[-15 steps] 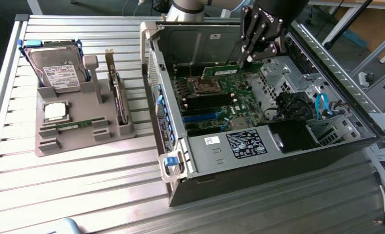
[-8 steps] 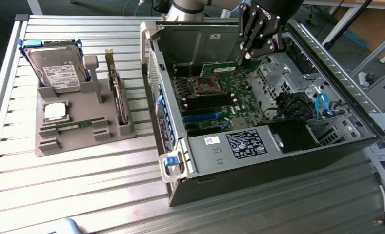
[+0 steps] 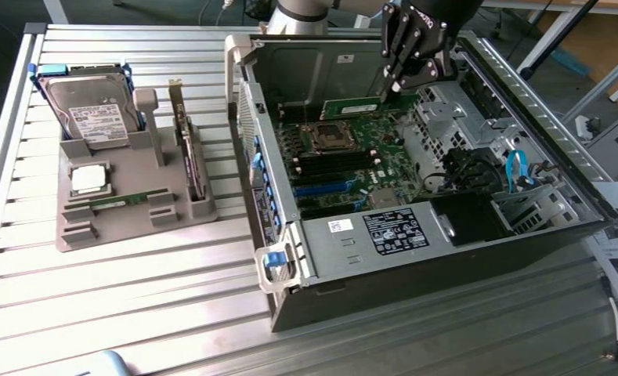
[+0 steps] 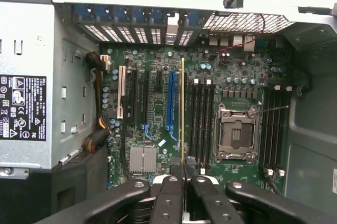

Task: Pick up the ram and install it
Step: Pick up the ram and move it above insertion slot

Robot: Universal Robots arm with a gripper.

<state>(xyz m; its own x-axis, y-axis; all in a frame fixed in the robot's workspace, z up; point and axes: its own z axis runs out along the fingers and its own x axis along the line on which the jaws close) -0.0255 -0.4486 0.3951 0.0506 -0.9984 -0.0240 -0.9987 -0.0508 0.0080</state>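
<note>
I have the end effector clamped on the ram, which hangs inside the open computer case, above the motherboard and not yet in any socket. In the wrist view the stick runs edge-on as a thin line out from between the fingers, lying between the blue expansion slot and the row of black memory slots.

That placement is my main worry. The line sits just beside the memory slots rather than clearly over one, so a straight descent could land the edge on a slot wall, a latch or the blue slot next door.

From the exterior view, the grip seems to be near one end of the stick. If so, pressing down could lever it, seating one end while the other rides up.

I cannot tell from here whether the notch faces the right way. Forcing it reversed would damage the contacts.

The processor socket lies open close by, and a slip sideways could reach it. The rear case wall is also near the end effector — little room for a sweep.
</note>
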